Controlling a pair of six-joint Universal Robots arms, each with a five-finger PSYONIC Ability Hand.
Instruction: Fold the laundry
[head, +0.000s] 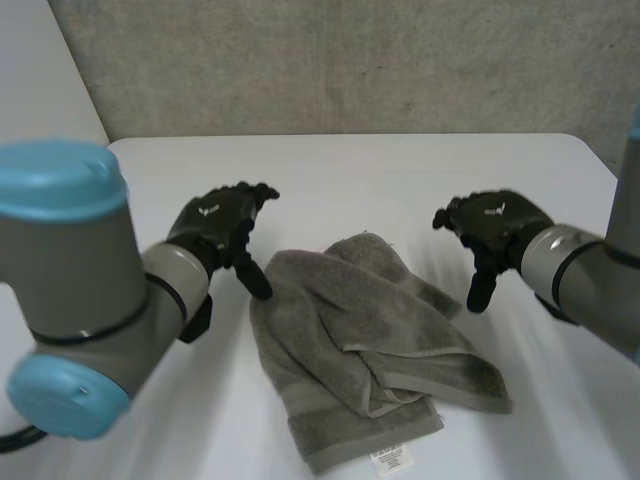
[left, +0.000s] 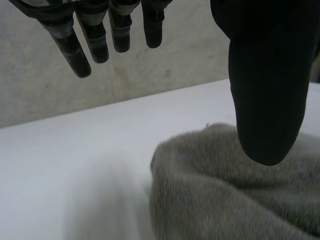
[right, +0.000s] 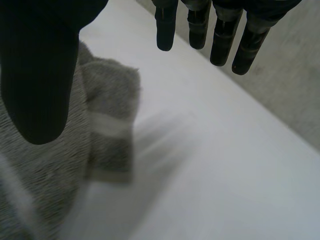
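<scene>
A grey towel lies crumpled on the white table, roughly folded over itself, with a white label at its near edge. My left hand hovers open just off the towel's left edge, thumb pointing down beside the cloth. In the left wrist view its fingers hang straight above the table and its thumb stands over the towel. My right hand is open too, beside the towel's right side. The right wrist view shows the thumb above a towel corner, fingers over bare table. Neither hand holds cloth.
A grey concrete wall stands behind the table's far edge. Bare white tabletop stretches between and beyond the hands. My left arm's grey and light-blue joint sits large at the near left.
</scene>
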